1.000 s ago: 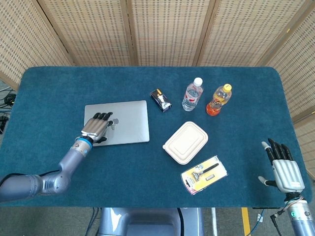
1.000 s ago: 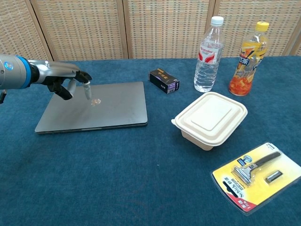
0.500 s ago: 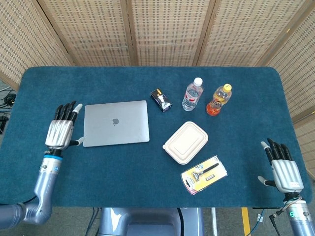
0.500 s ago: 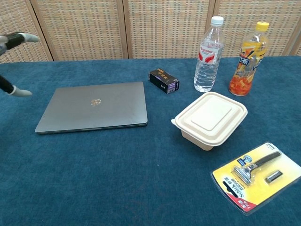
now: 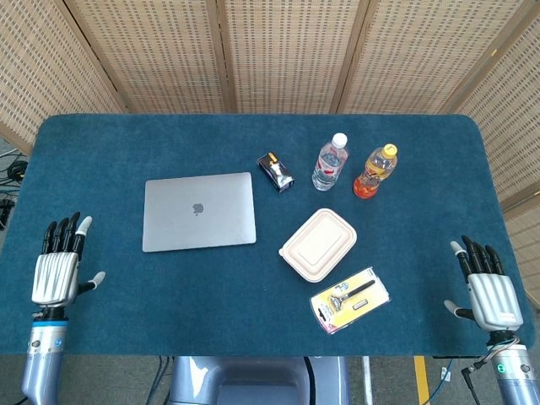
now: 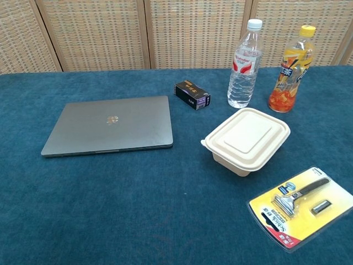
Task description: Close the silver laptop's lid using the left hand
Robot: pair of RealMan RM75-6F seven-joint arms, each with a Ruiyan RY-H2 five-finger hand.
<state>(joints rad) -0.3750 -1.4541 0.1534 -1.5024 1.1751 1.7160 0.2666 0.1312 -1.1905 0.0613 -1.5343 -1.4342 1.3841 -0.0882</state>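
The silver laptop lies flat on the blue table with its lid down, logo facing up. My left hand hovers at the table's front left corner, well away from the laptop, fingers spread and holding nothing. At the front right corner my right hand is likewise spread and empty. Neither hand shows in the chest view.
A small dark box, a clear water bottle and an orange drink bottle stand behind a white lidded food container. A razor in a yellow blister pack lies near the front. Wicker screens back the table.
My left hand lifted off the laptop lid and drew back leftward and toward the front edge, leaving the chest view. The laptop stays flat. The right hand barely moved.
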